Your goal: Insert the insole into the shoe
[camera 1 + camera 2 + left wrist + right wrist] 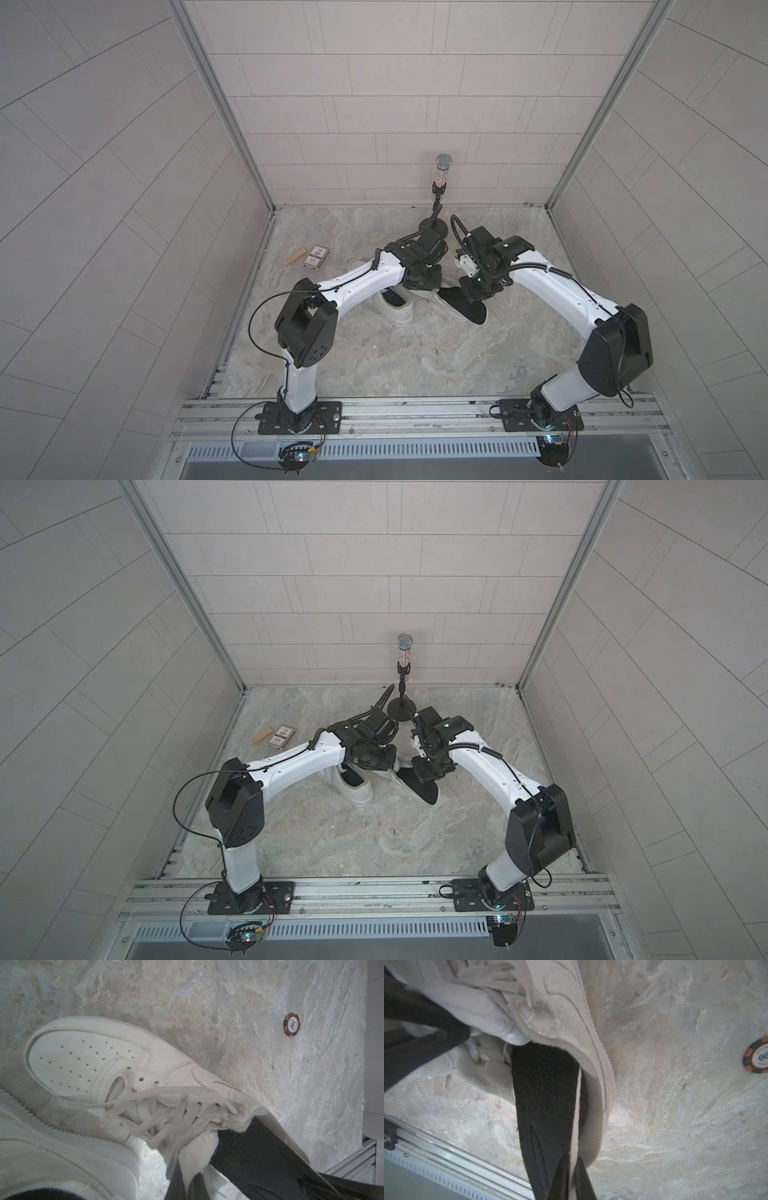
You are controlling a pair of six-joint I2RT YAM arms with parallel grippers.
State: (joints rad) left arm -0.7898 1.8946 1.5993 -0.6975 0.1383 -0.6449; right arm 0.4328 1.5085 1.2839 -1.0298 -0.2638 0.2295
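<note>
Insole (544, 1095) in right tool's (572, 1178) tight pinch, shoe (93, 1059) tongue in left tool's (187, 1183); "100" on poker chip (292, 1024).

The black, fuzzy-topped insole (546, 1088) I am holding by its pale edge is slanting out of the white, perforated-toe sneaker (89, 1057), one end going in beside the tongue and the rest sticking out past the heel collar, while the sneaker is sitting sole-down with its laces lying loose.
</note>
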